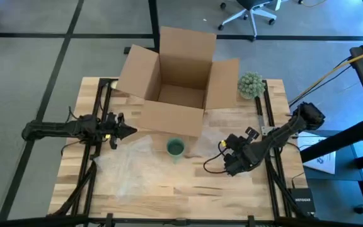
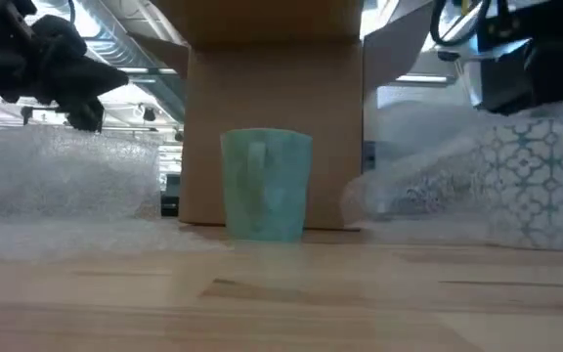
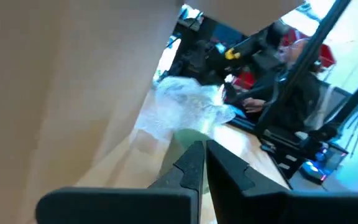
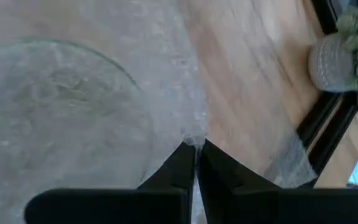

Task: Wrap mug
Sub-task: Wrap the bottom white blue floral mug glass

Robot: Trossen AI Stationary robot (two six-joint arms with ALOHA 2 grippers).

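Your small green ceramic mug [image 1: 176, 148] stands upright on the light wooden counter [image 1: 232, 183], just in front of the open brown cardboard box [image 1: 172, 82], between the two arms. The clear bubble wrap sheet [image 1: 128, 167] lies spread on the mug's left, with more of it bunched on the right. Your right end effector [image 4: 196, 148] sits to the mug's right with its fingers pinched shut on an edge of the bubble wrap. Your left end effector [image 1: 130, 131] hovers near the box's left front corner, fingers closed on nothing visible. The counter's front half lies open. The low view alone shows the mug's handle facing the camera; the high and right wrist views show the potted green plant [image 1: 251, 85] at the right rear.
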